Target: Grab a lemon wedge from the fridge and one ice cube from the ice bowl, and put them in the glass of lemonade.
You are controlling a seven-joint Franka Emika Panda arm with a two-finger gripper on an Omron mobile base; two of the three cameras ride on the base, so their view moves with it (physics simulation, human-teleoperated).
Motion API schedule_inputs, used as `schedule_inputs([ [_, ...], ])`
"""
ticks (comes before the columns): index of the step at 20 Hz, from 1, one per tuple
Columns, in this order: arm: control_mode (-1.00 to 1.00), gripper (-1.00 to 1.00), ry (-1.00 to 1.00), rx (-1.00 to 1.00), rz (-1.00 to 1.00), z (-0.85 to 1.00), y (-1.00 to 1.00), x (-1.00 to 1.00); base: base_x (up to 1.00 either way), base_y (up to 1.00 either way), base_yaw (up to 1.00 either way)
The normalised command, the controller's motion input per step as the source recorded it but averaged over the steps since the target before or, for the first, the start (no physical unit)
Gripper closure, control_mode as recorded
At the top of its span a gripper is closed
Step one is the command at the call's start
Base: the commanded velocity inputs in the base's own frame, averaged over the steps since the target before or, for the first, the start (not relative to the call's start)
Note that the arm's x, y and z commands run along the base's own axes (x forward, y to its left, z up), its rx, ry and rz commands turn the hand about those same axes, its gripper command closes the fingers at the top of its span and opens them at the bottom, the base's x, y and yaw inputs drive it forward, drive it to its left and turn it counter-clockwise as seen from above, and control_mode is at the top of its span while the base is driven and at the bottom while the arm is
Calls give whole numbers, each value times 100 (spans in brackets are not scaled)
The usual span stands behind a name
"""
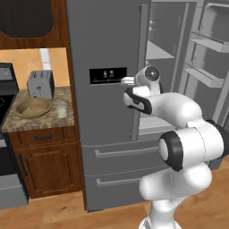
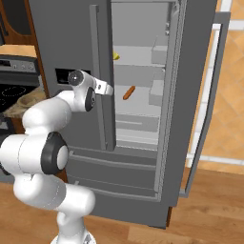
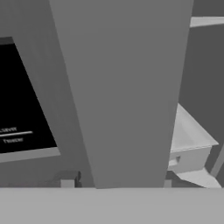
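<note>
Fridge open, wedge not grabbed

The fridge (image 2: 71,43) had its right door swung wide, and the lemon wedge (image 2: 116,56) sat on an upper shelf, above an orange-brown item (image 2: 128,92). The jaws (image 2: 108,88) were up against the left door's handle (image 3: 127,92); couldn't tell if they were spread or pinching it. Bowl (image 1: 32,107) and glass (image 1: 61,108) waited on the worktop (image 1: 44,120), left, beside the toaster (image 1: 40,84).

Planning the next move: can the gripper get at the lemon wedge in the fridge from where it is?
Probably not yet. The gripper sits at the left door's handle, and that shut door stands between it and the lemon wedge.
</note>
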Motion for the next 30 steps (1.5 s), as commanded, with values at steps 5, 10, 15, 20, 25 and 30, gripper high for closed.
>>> schedule_inputs([
  [5,-100,100,0,0,0,0,44,4,0,0,0],
  [10,-100,100,0,0,0,2,98,-3,0,0,0],
  [15,-100,100,0,0,4,11,100,-39,0,0,0],
  [20,-100,100,0,0,7,36,100,-78,0,0,0],
  [25,-100,100,0,0,6,44,92,-87,0,0,0],
  [30,-100,100,0,0,4,43,83,-67,0,0,0],
])
